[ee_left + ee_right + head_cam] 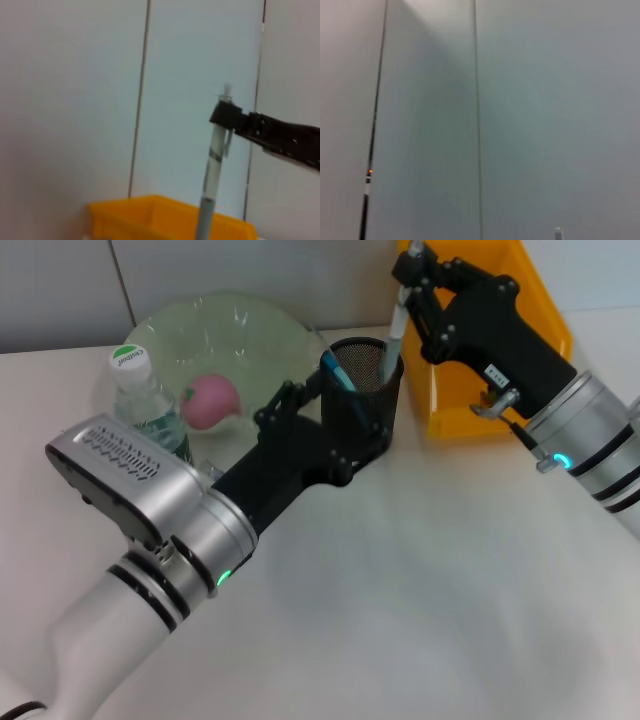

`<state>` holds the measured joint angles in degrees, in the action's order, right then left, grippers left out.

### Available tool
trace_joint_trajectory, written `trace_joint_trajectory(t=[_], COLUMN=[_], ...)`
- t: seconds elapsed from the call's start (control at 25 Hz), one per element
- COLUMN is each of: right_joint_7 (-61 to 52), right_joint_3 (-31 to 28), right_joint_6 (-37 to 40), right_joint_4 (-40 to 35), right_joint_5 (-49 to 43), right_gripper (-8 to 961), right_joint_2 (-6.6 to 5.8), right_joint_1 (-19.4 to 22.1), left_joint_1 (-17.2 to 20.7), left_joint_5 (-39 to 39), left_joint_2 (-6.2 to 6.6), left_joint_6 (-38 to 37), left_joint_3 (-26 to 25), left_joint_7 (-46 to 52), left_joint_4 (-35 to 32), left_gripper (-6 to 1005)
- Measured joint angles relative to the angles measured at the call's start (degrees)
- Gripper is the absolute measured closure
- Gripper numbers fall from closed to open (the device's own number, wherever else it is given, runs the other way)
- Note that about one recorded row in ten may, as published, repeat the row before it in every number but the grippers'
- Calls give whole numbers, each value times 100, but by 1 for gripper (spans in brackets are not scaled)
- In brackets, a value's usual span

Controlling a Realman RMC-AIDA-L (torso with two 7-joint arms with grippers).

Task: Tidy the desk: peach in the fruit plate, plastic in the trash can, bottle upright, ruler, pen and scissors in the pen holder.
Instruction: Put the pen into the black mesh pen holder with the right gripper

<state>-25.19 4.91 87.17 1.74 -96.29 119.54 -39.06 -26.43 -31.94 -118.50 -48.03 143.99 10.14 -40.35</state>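
Observation:
My right gripper [410, 278] is shut on the top of a grey pen [394, 335], which stands nearly upright with its lower end inside the black mesh pen holder [365, 410]. The left wrist view shows the same pen [212, 170] and the right gripper [226, 114] from the side. My left gripper [318, 380] reaches to the holder's left rim, where a blue item [337, 371] sticks out. A pink peach [212, 400] lies in the glass fruit plate [265, 325]. The bottle [140, 390] stands upright beside the plate. The ruler, scissors and plastic cannot be made out.
The yellow bin [470, 410] stands right of the pen holder, behind the right arm, and also appears as the yellow bin [150, 215] in the left wrist view. My left forearm [150, 500] crosses the front left of the desk. A grey panelled wall is behind.

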Motion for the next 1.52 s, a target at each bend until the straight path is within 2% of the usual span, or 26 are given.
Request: trace_joint_trajectory(t=[0.12, 0.2, 0.24, 0.36, 0.64, 1.12, 1.32, 1.52], right_joint_7=[24, 25, 26, 27, 30, 17, 15, -31], right_joint_3=[-52, -52, -52, -52, -52, -52, -114, -132], right_joint_6=[-140, -260, -332, -446, -692, -2096, -2558, -2670], right_joint_4=[-117, -144, -146, -148, -148, 7, 93, 89], right_joint_5=[12, 23, 24, 25, 42, 68, 68, 68], right_gripper=[825, 824, 824, 824, 822, 820, 820, 819], right_joint_2=[-8, -9, -9, -10, -10, 10, 19, 18], right_joint_1=[-32, -86, -116, -177, -353, -814, -902, -887], left_joint_1=[92, 92, 132, 136, 230, 382, 426, 438], left_joint_5=[462, 462, 894, 1027, 1055, 1067, 1069, 1068], left_joint_2=[8, 8, 12, 12, 4, 14, 28, 31], left_joint_6=[-7, -7, -28, -29, -36, -190, -201, -232], left_joint_3=[-107, -107, -228, -246, -236, -257, -277, -284], left_joint_7=[443, 443, 942, 1141, 1230, 1316, 1379, 1389], left_joint_4=[111, 111, 268, 321, 331, 339, 357, 384], left_gripper=[140, 140, 140, 139, 139, 140, 140, 140])
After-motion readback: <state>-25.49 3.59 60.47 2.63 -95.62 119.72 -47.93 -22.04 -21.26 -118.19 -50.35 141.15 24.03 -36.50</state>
